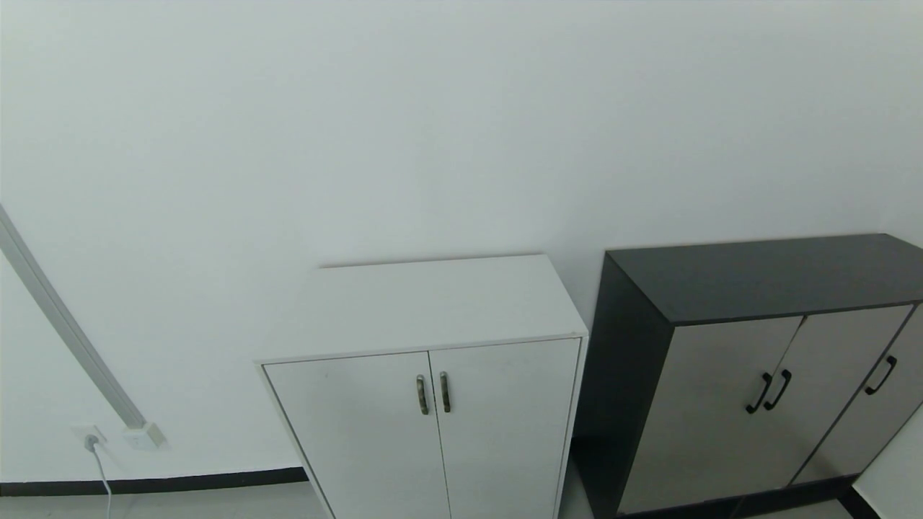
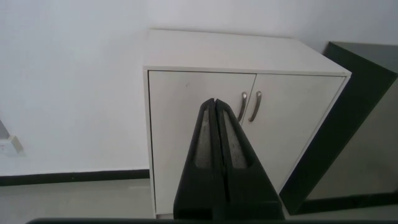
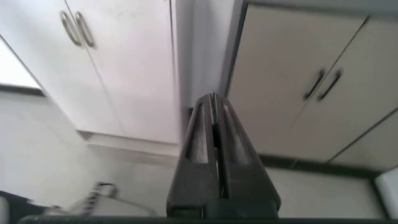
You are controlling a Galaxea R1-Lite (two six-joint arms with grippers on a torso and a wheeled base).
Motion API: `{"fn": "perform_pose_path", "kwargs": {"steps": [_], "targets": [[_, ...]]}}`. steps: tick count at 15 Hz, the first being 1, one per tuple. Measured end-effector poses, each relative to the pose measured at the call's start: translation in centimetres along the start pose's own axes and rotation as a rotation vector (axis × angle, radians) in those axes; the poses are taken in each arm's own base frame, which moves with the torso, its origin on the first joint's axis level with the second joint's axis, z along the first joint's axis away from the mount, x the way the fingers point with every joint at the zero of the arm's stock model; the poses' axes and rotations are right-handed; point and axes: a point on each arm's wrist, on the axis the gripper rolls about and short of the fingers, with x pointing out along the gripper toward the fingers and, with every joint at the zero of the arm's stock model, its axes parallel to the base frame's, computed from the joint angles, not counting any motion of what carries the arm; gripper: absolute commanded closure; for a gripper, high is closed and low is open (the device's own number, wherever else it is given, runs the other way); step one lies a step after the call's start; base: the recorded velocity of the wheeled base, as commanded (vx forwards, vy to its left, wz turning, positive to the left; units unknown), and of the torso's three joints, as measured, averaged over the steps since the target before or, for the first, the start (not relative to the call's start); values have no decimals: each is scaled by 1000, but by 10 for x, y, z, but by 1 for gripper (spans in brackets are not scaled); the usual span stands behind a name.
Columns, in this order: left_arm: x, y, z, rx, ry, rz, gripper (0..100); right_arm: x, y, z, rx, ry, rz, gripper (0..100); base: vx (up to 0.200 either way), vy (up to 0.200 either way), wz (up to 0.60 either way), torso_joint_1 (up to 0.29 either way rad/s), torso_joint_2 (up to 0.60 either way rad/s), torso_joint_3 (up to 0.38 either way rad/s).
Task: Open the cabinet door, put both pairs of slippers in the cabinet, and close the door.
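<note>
Black and pinched tight on nothing, the left end effector (image 2: 215,102) points at the white cabinet (image 2: 186,93). The right end effector (image 3: 214,97) is likewise closed and empty, facing the seam between two cabinets. Seen from the head, the white cabinet sits at 6 o'clock, shut, its two handles (image 1: 422,394) side by side. Just beside it, at 4 o'clock, stands a grey-fronted black cabinet (image 1: 757,277). A wall socket (image 1: 90,437) is at 8 o'clock.
</note>
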Motion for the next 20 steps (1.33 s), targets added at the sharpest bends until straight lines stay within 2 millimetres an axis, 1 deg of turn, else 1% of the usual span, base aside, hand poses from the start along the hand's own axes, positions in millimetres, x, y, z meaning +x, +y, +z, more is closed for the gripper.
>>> {"fn": "perform_pose_path", "kwargs": {"steps": [3,4,6,8,10,14,18,20], "targets": [[0,0,0,-1,0,0,100,0,1,0,0,5,-58,100,0,0,0,0,0,0],[0,0,0,-2,-1,1,100,0,3,-1,9,-1,-40,100,0,0,0,0,0,0],[0,0,0,-2,0,1,100,1,4,-4,75,-7,-14,100,0,0,0,0,0,0],[0,0,0,-2,0,1,100,2,5,-6,102,-7,-69,100,0,0,0,0,0,0],[0,0,0,-2,0,2,100,0,6,-8,110,-36,-123,100,0,0,0,0,0,0],[0,0,0,-1,0,0,100,-7,9,-11,102,-131,-159,100,0,0,0,0,0,0],[0,0,0,0,0,0,100,-10,9,-12,201,-182,-171,100,0,0,0,0,0,0],[0,0,0,0,0,0,100,-11,8,-12,218,-188,-227,100,0,0,0,0,0,0]]}}
